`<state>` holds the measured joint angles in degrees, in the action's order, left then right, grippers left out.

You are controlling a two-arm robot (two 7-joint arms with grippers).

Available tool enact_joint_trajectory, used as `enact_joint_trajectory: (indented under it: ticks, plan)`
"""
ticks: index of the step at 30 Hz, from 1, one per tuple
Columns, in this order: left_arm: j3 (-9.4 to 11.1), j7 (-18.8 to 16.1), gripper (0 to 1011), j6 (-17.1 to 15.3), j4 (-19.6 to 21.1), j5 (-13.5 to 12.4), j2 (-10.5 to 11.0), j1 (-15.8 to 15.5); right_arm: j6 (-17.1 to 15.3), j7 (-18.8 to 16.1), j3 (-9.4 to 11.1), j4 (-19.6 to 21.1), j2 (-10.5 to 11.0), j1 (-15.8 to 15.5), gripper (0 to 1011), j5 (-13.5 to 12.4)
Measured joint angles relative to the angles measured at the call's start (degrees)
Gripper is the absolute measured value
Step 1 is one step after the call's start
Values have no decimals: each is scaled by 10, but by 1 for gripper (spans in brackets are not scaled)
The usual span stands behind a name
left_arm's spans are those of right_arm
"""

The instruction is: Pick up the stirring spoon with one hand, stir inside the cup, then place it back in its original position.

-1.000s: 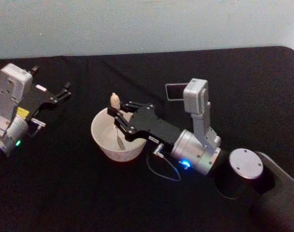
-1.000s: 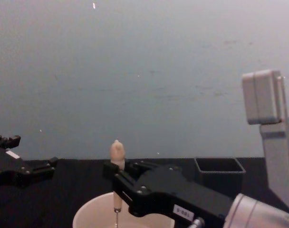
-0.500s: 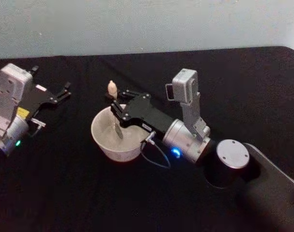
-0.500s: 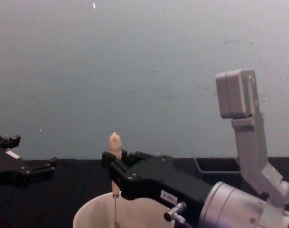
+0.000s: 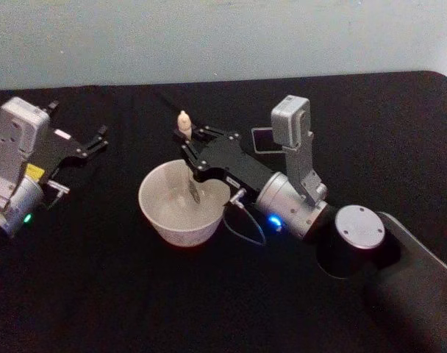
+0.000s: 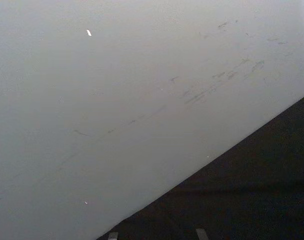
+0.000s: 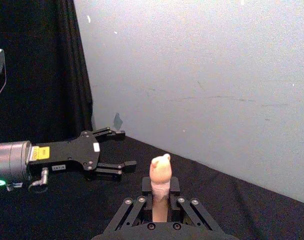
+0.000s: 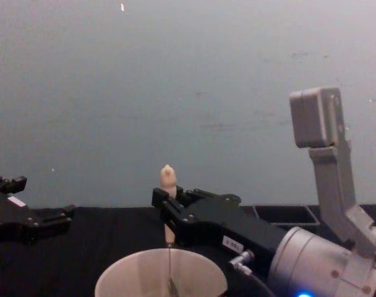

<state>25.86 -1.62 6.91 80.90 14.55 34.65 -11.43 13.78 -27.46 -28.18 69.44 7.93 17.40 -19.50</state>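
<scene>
Cup (image 5: 163, 223) sits mid-table and looks wide and steady. Right gripper (image 5: 188, 147) hangs over its far rim, jaws clamped on the spoon (image 5: 184, 123) just under the knob, bowl down inside. Left gripper (image 5: 98, 141) sits off left, jaws apart. Spoon looks light and stiff, so I'd say grip the handle, since the thin shaft would probably slip.

A lab test bench is suggested by the black-draped table (image 5: 98, 294), plain wall (image 8: 175, 74) and dark curtain (image 7: 37, 75).
</scene>
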Motion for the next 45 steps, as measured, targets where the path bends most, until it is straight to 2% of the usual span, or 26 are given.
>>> enact_joint_trajectory:
  ticks: [10,20,31,36,45]
  plan:
    - [0,0,1001,0,0,0,0,0,-11,-9,9,28,15,-18,186,-8]
    - [0,0,1001,0,0,0,0,0,-29,-21,18,77,40,-46,186,-36]
    - [0,0,1001,0,0,0,0,0,-34,-36,8,111,66,-69,186,-48]
    - [0,0,1001,0,0,0,0,0,-34,-37,0,114,67,-71,186,-48]
    - [0,0,1001,0,0,0,0,0,-32,-35,-18,103,54,-62,186,-39]
